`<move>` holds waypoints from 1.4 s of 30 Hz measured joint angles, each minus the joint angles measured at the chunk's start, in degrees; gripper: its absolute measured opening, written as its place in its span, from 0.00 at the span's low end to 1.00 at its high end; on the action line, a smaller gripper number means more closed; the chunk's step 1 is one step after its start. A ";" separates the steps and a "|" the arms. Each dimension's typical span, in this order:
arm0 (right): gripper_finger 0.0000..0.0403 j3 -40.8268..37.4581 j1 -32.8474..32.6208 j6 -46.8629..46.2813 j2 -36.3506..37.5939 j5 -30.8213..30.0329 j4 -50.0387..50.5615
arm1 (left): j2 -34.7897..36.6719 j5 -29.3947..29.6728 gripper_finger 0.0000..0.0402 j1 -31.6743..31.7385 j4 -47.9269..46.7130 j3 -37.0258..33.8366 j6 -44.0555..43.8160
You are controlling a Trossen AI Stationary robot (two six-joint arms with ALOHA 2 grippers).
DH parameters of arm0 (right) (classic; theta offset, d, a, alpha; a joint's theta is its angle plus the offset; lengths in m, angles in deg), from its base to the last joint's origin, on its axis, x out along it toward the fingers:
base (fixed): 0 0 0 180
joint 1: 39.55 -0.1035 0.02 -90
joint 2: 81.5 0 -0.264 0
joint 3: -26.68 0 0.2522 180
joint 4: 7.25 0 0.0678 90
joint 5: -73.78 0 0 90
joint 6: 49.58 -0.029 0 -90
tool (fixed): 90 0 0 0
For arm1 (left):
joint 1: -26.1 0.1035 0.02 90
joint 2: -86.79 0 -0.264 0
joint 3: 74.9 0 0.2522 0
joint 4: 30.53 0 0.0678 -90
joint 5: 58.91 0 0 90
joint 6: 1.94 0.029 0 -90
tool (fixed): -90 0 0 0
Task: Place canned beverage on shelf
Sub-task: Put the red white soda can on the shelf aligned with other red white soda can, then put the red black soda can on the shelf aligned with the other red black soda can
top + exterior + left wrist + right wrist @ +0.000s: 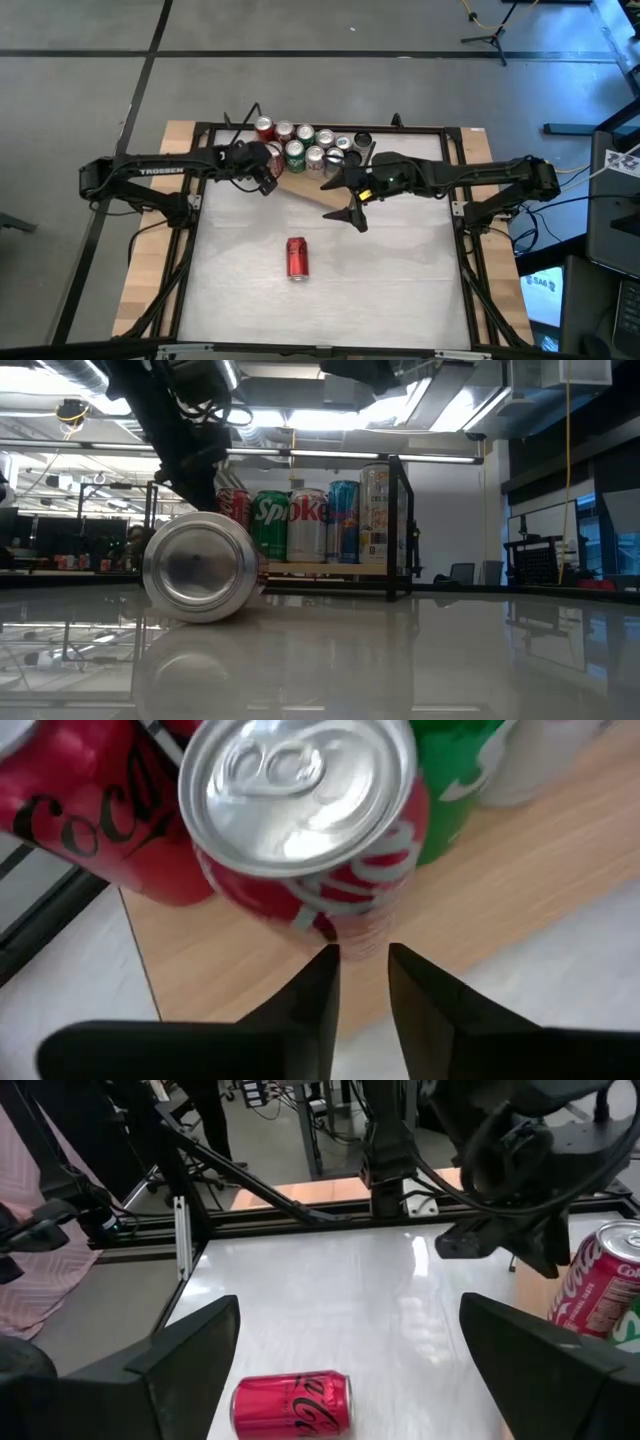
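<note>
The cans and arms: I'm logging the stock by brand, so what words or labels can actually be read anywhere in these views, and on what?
"TROSSEN" on the left arm.
"Sp..ke", as far as the letters show, across the green can and the white can on the shelf.
"Coc", cut off, on a red can in the left wrist view.
Script logo on the lying red can: too curled to read.
Other cans' print: too small.

Dark cabled arms (150,172), white "TROSSEN" lettering.

Pale table (400,290), red can (297,257) lying on it, wooden shelf (325,196) holding upright cans (305,147)
</note>
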 joint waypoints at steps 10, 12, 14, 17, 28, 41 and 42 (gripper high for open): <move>0.92 0.00 0.00 -0.07 -0.02 0.02 -0.03 | -0.01 -0.11 0.14 2.32 4.16 -0.04 2.77; 0.92 0.00 0.00 -0.05 -0.02 0.03 -0.03 | -0.01 -0.15 0.14 2.57 4.71 -0.04 3.00; 0.92 0.00 0.00 -0.05 -0.02 0.04 -0.03 | -0.01 -0.15 0.13 2.65 4.72 -0.04 3.02; 0.92 0.00 0.00 -0.07 -0.02 0.04 -0.03 | -0.01 -0.11 0.13 2.73 4.82 -0.04 3.16; 0.92 0.00 -0.07 -0.11 -0.02 1.84 0.32 | 2.17 -2.27 0.13 1.40 4.89 -0.01 4.07; 0.92 0.00 -1.42 -4.59 -0.07 1.50 0.35 | 14.00 -9.82 0.13 -8.86 4.72 0.01 -7.31; 0.92 0.00 -2.02 -4.62 -0.07 0.82 0.32 | 14.42 -9.84 0.13 -9.73 4.72 0.01 -8.74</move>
